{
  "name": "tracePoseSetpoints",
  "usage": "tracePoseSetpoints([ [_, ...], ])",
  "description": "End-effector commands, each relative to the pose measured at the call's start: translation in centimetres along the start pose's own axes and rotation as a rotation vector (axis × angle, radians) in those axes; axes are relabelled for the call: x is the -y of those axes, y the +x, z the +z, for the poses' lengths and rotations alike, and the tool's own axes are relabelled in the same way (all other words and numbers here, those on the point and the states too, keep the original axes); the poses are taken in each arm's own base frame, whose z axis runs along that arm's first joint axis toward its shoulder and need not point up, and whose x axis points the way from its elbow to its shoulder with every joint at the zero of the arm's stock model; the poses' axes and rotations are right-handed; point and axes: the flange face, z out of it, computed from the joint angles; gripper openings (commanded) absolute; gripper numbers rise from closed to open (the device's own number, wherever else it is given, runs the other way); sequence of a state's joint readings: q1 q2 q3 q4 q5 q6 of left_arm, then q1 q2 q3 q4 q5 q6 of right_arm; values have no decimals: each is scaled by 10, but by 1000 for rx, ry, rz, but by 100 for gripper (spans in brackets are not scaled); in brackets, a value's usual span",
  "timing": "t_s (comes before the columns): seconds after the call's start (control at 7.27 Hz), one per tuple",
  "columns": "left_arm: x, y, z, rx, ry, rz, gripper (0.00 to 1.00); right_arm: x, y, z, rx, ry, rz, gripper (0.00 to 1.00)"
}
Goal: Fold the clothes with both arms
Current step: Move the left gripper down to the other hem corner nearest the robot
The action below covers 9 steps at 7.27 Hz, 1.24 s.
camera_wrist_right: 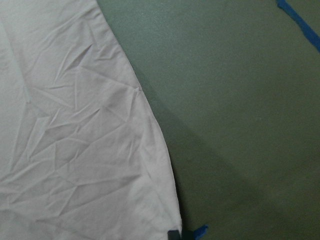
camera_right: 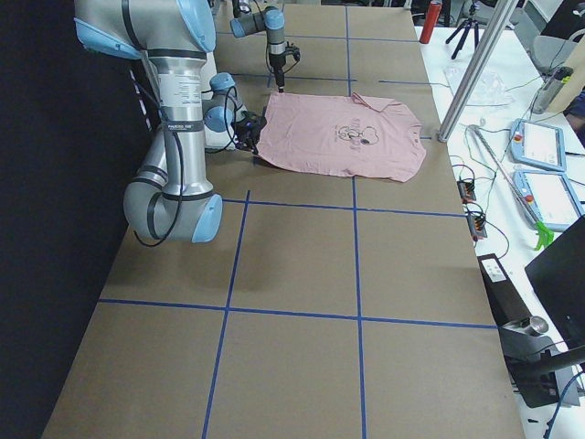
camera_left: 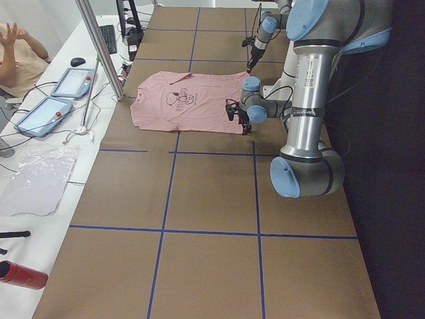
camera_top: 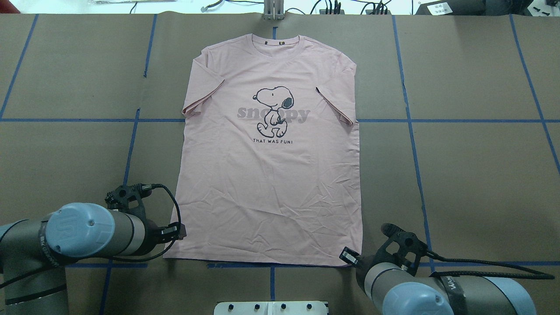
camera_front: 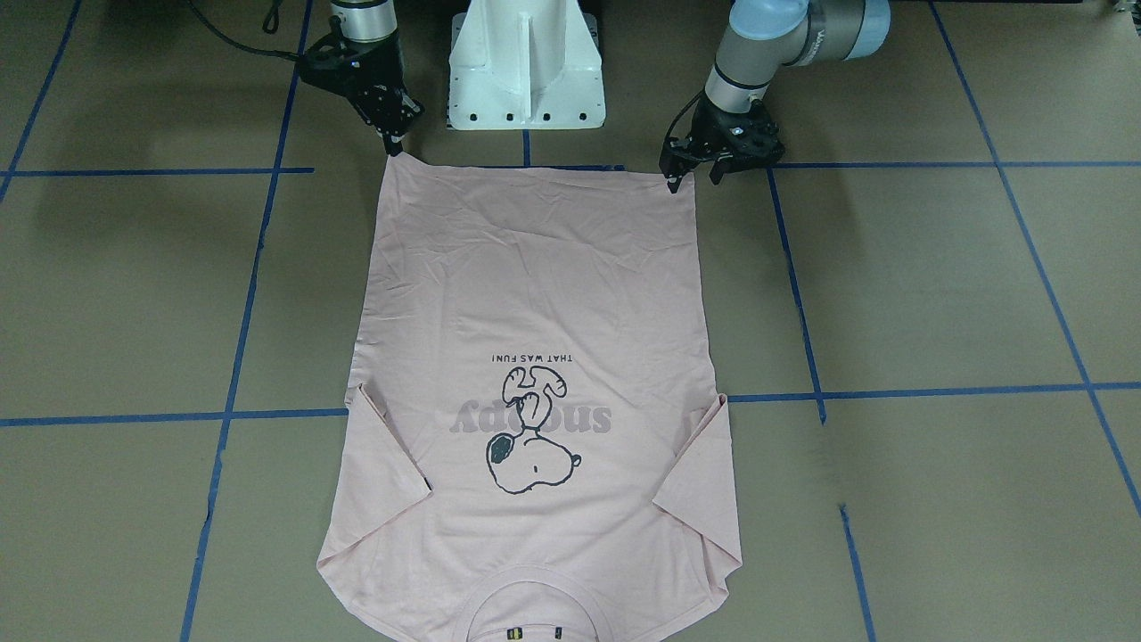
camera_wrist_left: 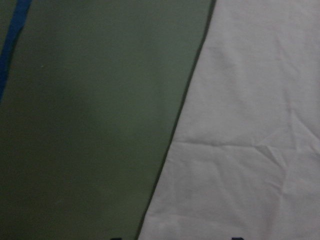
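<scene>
The pale pink T-shirt (camera_front: 535,267) lies flat and print-up on the brown table, with its neck at the far edge and its hem towards me; it also shows in the overhead view (camera_top: 271,188). My left gripper (camera_front: 692,178) is open and low at the hem's left corner, and its wrist view shows the shirt's side edge (camera_wrist_left: 250,125) between the two finger tips. My right gripper (camera_front: 393,147) stands at the hem's right corner with its fingers together on the corner of the shirt (camera_wrist_right: 75,125), which peaks up slightly to the tip.
The white pedestal base (camera_front: 526,62) stands just behind the hem between the arms. Blue tape lines (camera_top: 411,131) cross the table. Beyond the far edge are a metal pole (camera_left: 99,46), tablets (camera_left: 70,83) and cables, with a person (camera_left: 20,50) seated there.
</scene>
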State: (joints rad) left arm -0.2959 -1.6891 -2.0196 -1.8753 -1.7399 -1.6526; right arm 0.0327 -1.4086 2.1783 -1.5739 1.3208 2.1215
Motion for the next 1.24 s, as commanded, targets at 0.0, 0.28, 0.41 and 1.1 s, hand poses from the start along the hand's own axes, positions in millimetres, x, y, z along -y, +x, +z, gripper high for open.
tracePoseSetpoints([
  [0.0, -16, -1, 14, 18, -20, 10, 75, 1, 0, 0, -1, 1, 0, 0],
  [0.28, -18, -2, 16, 22, -23, 11, 64, 1, 0, 0, -1, 1, 0, 0],
  [0.41, -18, -2, 16, 22, -23, 10, 58, 0, 0, 0, 1, 1, 1, 0],
  [1.1, -20, 5, 7, 0, -29, 10, 0, 4, -3, -4, 9, 0, 7, 0],
])
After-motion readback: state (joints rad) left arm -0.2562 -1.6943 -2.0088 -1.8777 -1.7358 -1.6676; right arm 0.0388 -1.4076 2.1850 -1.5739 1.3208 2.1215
